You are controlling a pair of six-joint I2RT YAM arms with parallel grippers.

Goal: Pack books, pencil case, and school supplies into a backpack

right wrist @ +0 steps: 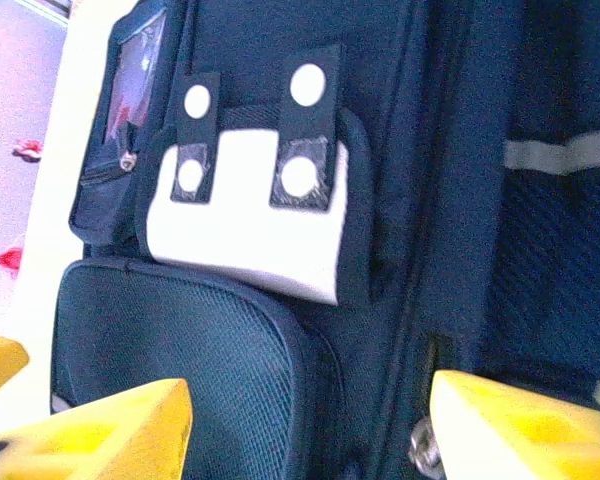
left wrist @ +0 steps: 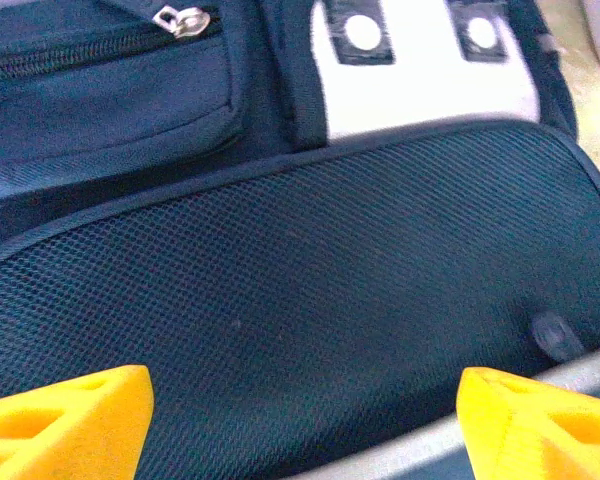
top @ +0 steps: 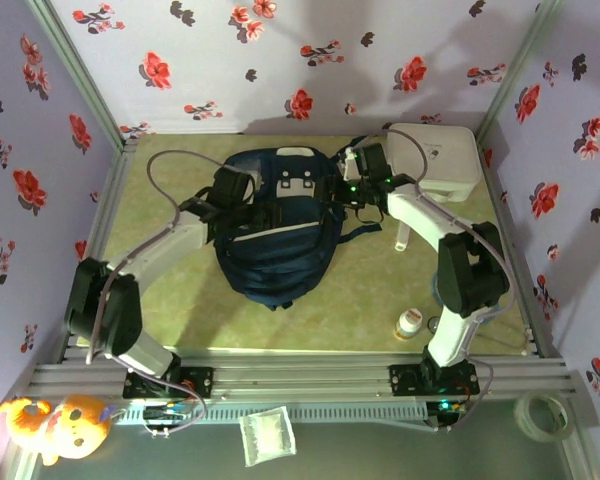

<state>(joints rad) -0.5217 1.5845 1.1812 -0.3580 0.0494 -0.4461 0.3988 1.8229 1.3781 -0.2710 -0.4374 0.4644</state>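
Observation:
The navy-blue backpack point(top: 275, 235) lies flat in the middle of the table, its pale grey buckle tabs point(top: 298, 185) toward the far side. My left gripper point(top: 230, 192) hovers over its upper left part. In the left wrist view it point(left wrist: 305, 420) is open, yellow fingertips point(left wrist: 65, 420) spread wide above the mesh pocket point(left wrist: 310, 280). My right gripper point(top: 352, 187) is at the backpack's upper right edge, open point(right wrist: 310, 430) over the fabric, a metal zipper pull point(right wrist: 420, 447) beside its right finger point(right wrist: 525, 430). The books and pencil case are out of view.
A white rounded box point(top: 438, 160) stands at the back right, close behind the right arm. A small white bottle point(top: 410, 323) stands front right, and a white object point(top: 403, 238) lies right of the backpack. Floral walls enclose the table on three sides.

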